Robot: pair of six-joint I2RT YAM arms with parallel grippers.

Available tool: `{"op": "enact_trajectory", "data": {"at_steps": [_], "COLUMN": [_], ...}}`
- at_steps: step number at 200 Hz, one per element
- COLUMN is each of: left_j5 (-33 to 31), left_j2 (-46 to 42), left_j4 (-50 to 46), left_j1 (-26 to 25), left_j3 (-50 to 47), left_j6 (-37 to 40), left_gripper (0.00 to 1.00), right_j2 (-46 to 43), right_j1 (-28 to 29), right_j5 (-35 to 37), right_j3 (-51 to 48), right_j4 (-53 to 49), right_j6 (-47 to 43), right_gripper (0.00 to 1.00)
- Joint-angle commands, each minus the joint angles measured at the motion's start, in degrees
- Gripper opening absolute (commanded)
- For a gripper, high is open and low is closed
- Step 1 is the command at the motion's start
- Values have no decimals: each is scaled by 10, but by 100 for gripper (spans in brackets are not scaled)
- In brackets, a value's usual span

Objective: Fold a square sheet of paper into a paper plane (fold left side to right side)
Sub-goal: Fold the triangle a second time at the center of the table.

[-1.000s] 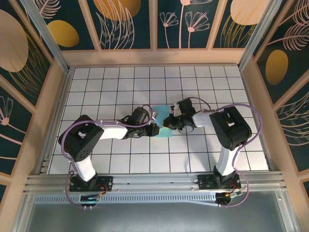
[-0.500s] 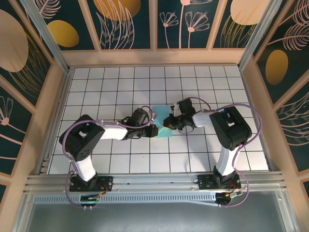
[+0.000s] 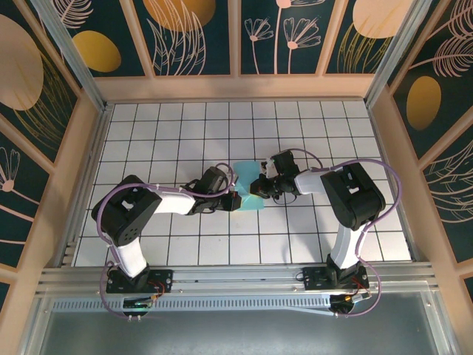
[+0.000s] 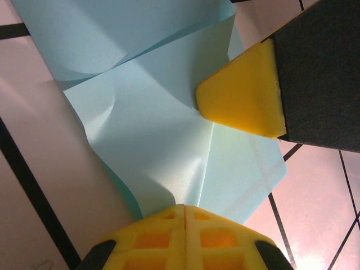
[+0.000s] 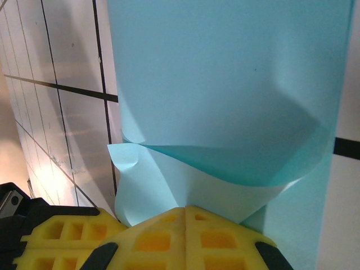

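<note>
The light-blue square sheet of paper (image 3: 248,180) lies partly folded at the middle of the grid table, with a loose upper layer bulging up (image 5: 225,84). My left gripper (image 3: 235,200) is shut, and its yellow tips (image 4: 185,208) rest on the paper's near left edge (image 4: 163,146). My right gripper (image 3: 259,188) is shut too, its tips (image 5: 185,209) pressed on the paper from the right. In the left wrist view the right gripper's yellow fingertip (image 4: 242,93) touches the sheet beside a crease. The left gripper's yellow fingers (image 5: 56,236) show at the lower left of the right wrist view.
The white grid table (image 3: 170,126) stretches around the paper on all sides. Wooden walls (image 3: 236,87) close the back and both sides. Both arms lean in toward the centre, their grippers about one tile apart.
The left gripper has edged a little to the left along the paper's near edge. The right gripper and the paper look the same.
</note>
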Motion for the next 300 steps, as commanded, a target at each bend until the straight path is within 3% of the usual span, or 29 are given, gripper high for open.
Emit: {"op": "enact_trajectory", "data": {"at_steps": [1, 83, 148, 300], "left_j5": [-19, -17, -20, -32], "left_j2": [10, 15, 14, 24], "left_j4": [-11, -8, -19, -33], "left_j1": [-2, -2, -3, -2], "left_j3": [-12, -15, -12, -13], "left_j6": [11, 13, 18, 14], "left_gripper": [0, 0, 0, 0], "right_j2": [3, -54, -27, 15], "right_j1": [8, 20, 55, 42], "right_j5": [7, -2, 0, 72], "right_j3": [-1, 4, -17, 26], "right_j4": [-22, -7, 36, -42], "right_j6": [-15, -14, 18, -37], "right_gripper": [0, 0, 0, 0]}}
